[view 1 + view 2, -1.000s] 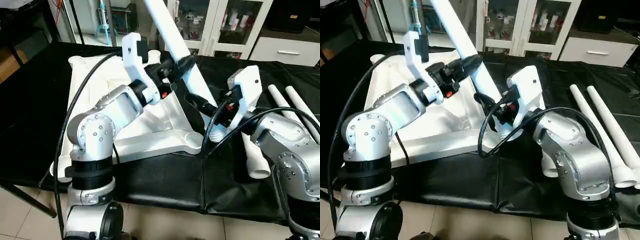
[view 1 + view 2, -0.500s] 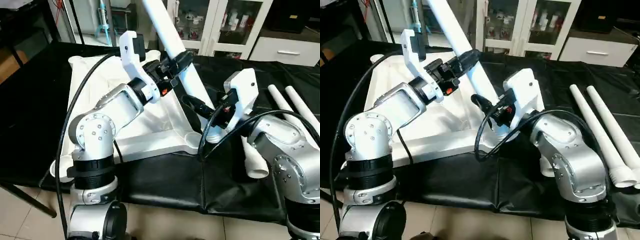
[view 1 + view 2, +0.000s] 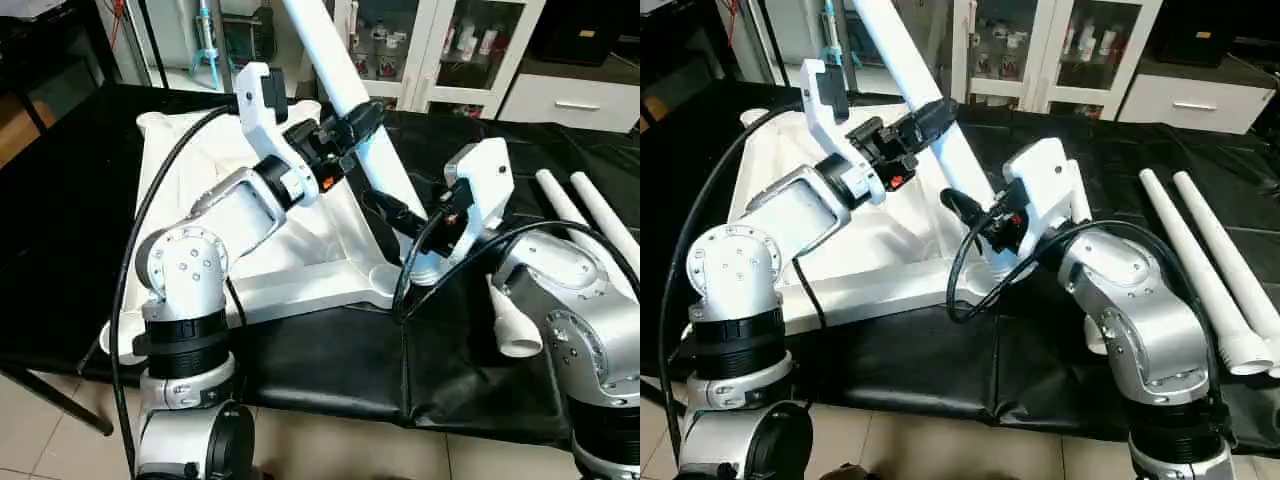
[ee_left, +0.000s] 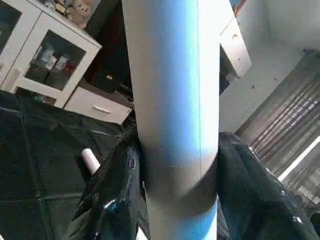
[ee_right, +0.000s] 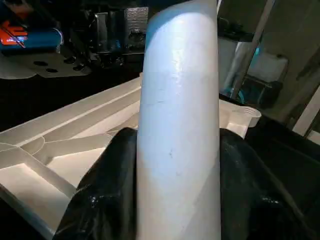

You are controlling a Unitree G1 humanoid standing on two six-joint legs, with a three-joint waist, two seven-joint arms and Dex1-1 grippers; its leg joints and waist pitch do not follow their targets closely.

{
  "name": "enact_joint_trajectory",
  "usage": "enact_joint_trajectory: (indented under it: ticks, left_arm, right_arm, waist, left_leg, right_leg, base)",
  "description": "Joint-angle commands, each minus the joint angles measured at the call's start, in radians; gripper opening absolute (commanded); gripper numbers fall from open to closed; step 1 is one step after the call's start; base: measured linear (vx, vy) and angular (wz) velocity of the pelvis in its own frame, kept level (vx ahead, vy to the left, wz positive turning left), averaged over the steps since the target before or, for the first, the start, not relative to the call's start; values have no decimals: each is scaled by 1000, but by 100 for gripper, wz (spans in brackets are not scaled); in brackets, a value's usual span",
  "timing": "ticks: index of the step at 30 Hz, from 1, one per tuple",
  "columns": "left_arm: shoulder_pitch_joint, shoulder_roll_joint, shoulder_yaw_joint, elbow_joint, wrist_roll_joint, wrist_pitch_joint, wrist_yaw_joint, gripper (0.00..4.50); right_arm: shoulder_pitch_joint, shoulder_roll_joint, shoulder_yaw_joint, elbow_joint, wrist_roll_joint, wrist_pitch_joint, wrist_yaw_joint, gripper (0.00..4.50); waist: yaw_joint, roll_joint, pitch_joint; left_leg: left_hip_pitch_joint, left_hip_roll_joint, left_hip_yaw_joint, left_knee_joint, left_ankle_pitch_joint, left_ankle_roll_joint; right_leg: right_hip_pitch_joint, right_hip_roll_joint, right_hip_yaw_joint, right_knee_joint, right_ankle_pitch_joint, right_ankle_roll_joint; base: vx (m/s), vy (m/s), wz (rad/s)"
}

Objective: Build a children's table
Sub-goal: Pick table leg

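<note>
The white tabletop (image 3: 300,282) lies underside up on the black-covered work table. A long white leg (image 3: 330,50) leans steeply over its near right corner, rising toward the far left. My left gripper (image 3: 365,118) is shut on the leg high up, with a black finger (image 4: 112,195) pressed against each side of it. Further down the same leg (image 5: 177,125), just above the corner socket (image 3: 385,275), my right gripper (image 3: 392,208) is also shut. The leg's lower end sits behind my right wrist, so I cannot tell whether it is in the socket.
Two loose legs (image 3: 1200,260) lie side by side on the black cloth at the right. A third leg (image 3: 510,320) pokes out from under my right forearm. White glass-door cabinets (image 3: 470,50) stand behind the table. A black cable (image 3: 150,210) hangs over the tabletop.
My left gripper's fingers have drawn in tighter on the leg. Both arms and the leg have hardly moved.
</note>
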Motion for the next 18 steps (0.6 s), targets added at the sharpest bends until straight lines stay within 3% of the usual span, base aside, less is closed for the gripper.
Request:
enact_joint_trajectory:
  ticks: [1, 8, 9, 14, 18]
  left_arm:
    - [-16, -5, -11, 8, -11, 13, 7, 184]
    - [-21, -5, 0, 6, -36, 29, 24, 184]
    - [-25, -7, 6, 11, -38, 35, 39, 240]
    - [-30, -6, 15, 16, -67, 42, 27, 273]
    - [-26, 21, -26, 11, -20, 26, 20, 299]
  right_arm:
    - [-7, -4, 32, -19, 13, -17, 34, 182]
    - [0, -8, 35, -23, 9, -21, 31, 182]
    - [1, -9, 36, -23, 7, -23, 31, 182]
    - [3, -14, 42, -27, 6, -23, 37, 182]
    - [2, -16, 48, -28, 3, -26, 35, 182]
  waist:
    - [0, -6, -66]
    - [-1, -1, -67]
    - [-1, -2, -67]
    - [-1, -2, -67]
    - [-1, -1, -67]
  left_leg:
    - [13, 59, -23, -69, -7, 49]
    - [13, 58, -24, -69, -12, 40]
    - [13, 58, -23, -69, -12, 40]
    - [13, 58, -24, -69, -15, 44]
    - [14, 59, -24, -69, -14, 42]
  right_leg:
    - [50, -49, 41, -63, 64, -257]
    - [51, -49, 41, -62, 74, -259]
    - [51, -49, 41, -62, 75, -259]
    - [52, -49, 41, -62, 74, -259]
    - [50, -48, 41, -62, 72, -255]
  base:
    - [0, 0, 0]
    - [0, 0, 0]
    - [0, 0, 0]
    - [0, 0, 0]
    - [0, 0, 0]
